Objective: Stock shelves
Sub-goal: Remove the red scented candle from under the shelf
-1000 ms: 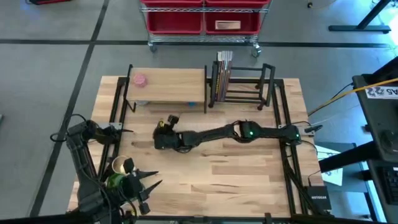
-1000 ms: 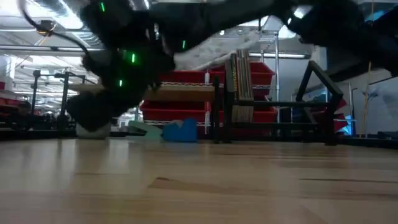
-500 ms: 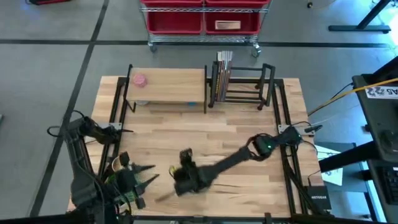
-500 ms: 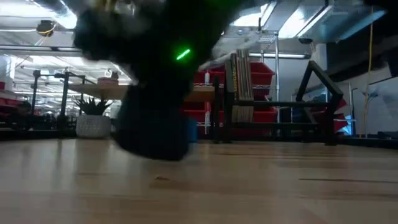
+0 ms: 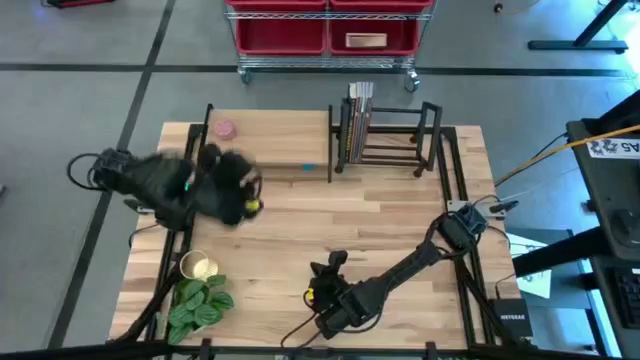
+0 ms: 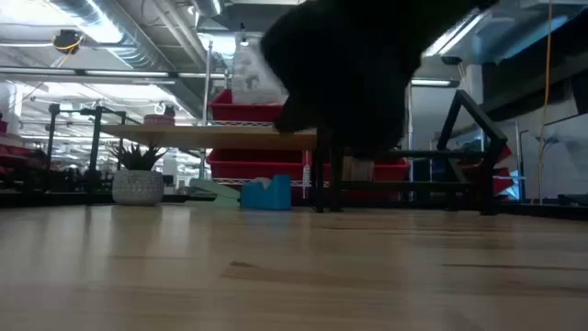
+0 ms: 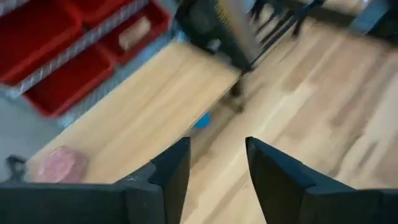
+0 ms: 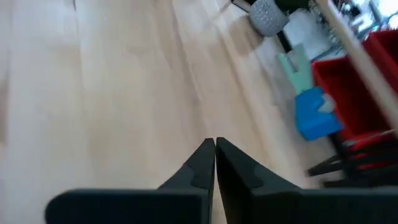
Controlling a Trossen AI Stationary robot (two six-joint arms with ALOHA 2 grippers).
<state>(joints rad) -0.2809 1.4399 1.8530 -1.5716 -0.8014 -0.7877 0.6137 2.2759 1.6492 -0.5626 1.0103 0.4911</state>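
High view: left claw [image 5: 235, 195] hangs spread and empty just before the wood-topped shelf [image 5: 270, 140] at the surface's far left; book rack [image 5: 385, 135] stands beside it, books at its left end. Right claw [image 8: 214, 158] rests clenched on nothing near the front edge. Potted plant [image 5: 195, 300] waits front-left; approach it from above, gripping the pot, not the leaves.

Bare tabletop [image 5: 400, 220] lies open before the wood-topped shelf [image 5: 270, 140] and book rack [image 5: 390, 130].

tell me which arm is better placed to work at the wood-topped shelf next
Probably the left: the left gripper is open, empty and right by the wood-topped shelf. The right gripper is shut, down at the table's near edge.
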